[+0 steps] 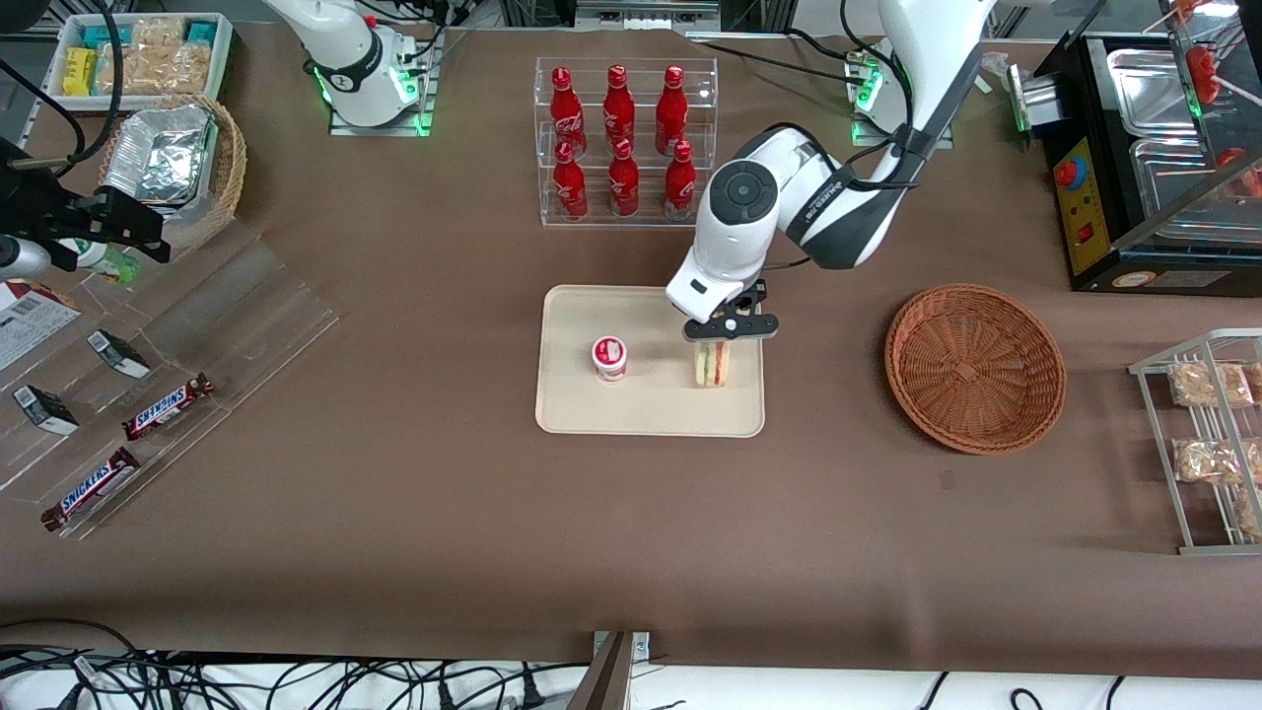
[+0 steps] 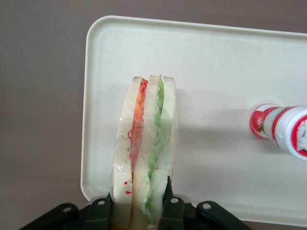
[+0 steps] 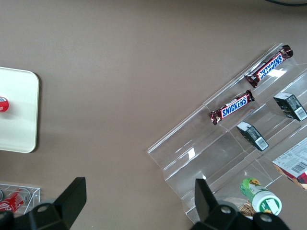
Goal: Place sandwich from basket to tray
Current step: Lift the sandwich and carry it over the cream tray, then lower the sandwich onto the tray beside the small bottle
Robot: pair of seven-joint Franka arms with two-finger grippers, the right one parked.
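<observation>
The wrapped sandwich hangs upright above the cream tray, close to the tray edge nearest the basket. My left gripper is directly above it, shut on the sandwich. In the left wrist view both black fingers press the sides of the sandwich, whose red and green filling shows through the clear wrap, with the tray beneath. The reddish-brown wicker basket sits beside the tray toward the working arm's end of the table, with nothing in it.
A red-capped white cup stands on the tray beside the sandwich. Farther from the camera is a clear rack of red cola bottles. A wire rack of bagged snacks and a black appliance occupy the working arm's end.
</observation>
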